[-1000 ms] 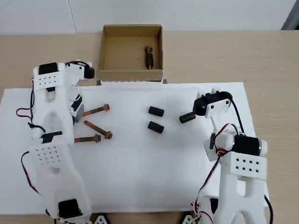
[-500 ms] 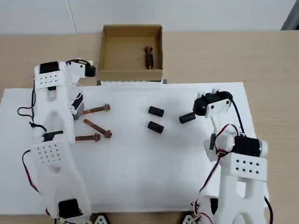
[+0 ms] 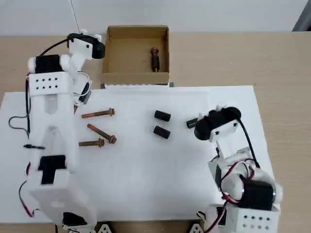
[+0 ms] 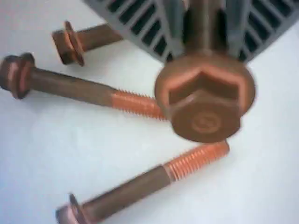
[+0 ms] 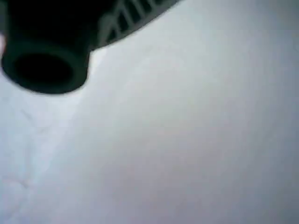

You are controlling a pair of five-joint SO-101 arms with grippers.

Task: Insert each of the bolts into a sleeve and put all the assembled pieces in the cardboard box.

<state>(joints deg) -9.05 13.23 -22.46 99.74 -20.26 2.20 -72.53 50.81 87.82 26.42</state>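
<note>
Left wrist view: left claw (image 4: 204,23) pinches copper hex-head bolt (image 4: 204,100) | right claw (image 5: 51,18) pinches black tubular sleeve (image 5: 45,70)

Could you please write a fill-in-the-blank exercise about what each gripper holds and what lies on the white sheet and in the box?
1. The left gripper is shut on a ___.
2. The right gripper is shut on a black ___.
3. ___ bolts lie loose on the white sheet.
4. The cardboard box contains ___ assembled piece.
Missing words: bolt; sleeve; three; one.
</note>
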